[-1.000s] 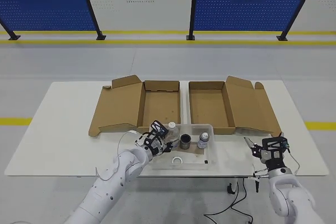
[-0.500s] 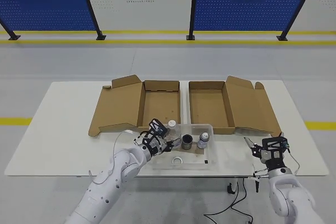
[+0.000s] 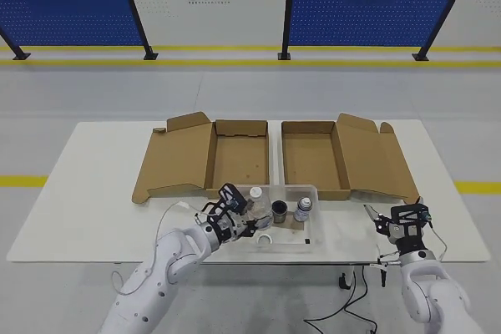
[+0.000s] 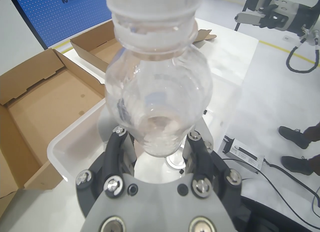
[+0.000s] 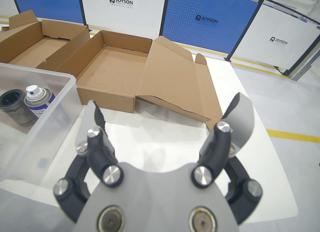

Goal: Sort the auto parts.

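The white table [image 3: 83, 200] holds one cardboard box [image 3: 238, 160], a second box [image 3: 311, 160], and a clear bin [image 3: 292, 240].

A white table [image 3: 83, 192] was set on a pale grey floor [image 3: 234, 92]. Beyond the table's far edge, two yellow lines [image 3: 234, 61] were painted across the floor, and along them a row of partitions was stood: blue perforated panels [image 3: 67, 21] were held by black posts [image 3: 285, 29] on black feet, with white panels [image 5: 122, 0] placed between them. A broader yellow stripe [image 3: 8, 180] was marked on the floor to either side of the table. The room was evenly lit
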Motion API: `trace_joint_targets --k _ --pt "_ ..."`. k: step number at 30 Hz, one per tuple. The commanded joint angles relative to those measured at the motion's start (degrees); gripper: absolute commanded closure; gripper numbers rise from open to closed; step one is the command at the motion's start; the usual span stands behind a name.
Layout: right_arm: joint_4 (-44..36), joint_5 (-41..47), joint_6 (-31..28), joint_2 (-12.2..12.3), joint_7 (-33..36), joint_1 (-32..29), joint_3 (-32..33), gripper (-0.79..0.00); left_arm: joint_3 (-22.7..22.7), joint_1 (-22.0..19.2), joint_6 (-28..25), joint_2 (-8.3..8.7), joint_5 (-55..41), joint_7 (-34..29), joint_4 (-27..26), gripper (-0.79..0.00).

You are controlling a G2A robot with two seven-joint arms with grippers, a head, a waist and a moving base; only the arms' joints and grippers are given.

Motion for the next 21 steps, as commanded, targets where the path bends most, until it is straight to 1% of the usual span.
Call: trace_joint_targets --k 1,5,10,15,21 --pt "0.00 0.00 0.00 0.00 0.00 0.00 0.00 -0.785 -0.36 0.54 -0.48 0.17 0.03 -0.36 -0.65 0.000" --pt "0.00 0.00 0.00 0.00 0.00 0.00 0.00 -0.785 -0.69 0.76 -0.90 0.39 0.34 -0.69 -1.33 0.000" --pt "0.00 0.00 0.00 0.00 0.00 0.00 0.00 -0.785 -0.59 -0.16 -0.17 0.36 -0.06 -0.66 -1.44 0.000" --pt "0.00 0.00 0.00 0.00 0.00 0.00 0.00 -0.785 -1.02 -2.16 3.99 0.06 -0.78 0.24 -1.49 0.000" --pt "0.00 0.00 0.00 0.00 0.00 0.00 0.00 -0.785 -0.14 -7.03 10.35 -0.78 -1.67 -0.57 -1.59 0.000"
